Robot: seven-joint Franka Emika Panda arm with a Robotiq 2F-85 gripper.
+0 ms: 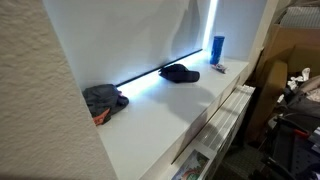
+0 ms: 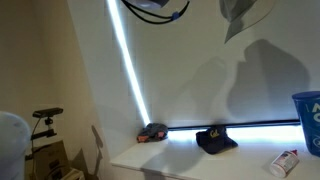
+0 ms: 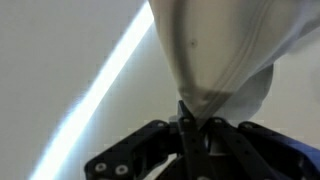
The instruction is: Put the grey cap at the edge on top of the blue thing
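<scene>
— How's the gripper?

— On my wrist view the gripper is pressed together on a fold of the grey cap. The pale fabric fills the top of that view.

— Can you see it from outside?

— In an exterior view the grey cap hangs at the top edge, well above the counter, with its shadow on the wall beneath. I can't make out the fingers there.

— And the blue thing?

— The blue thing stands upright at the far end of the counter, against the wall. A tube lies just beside it. A dark cap sits mid-counter by the lit strip. A grey-orange cap lies at the other end, well apart from the blue thing.
</scene>
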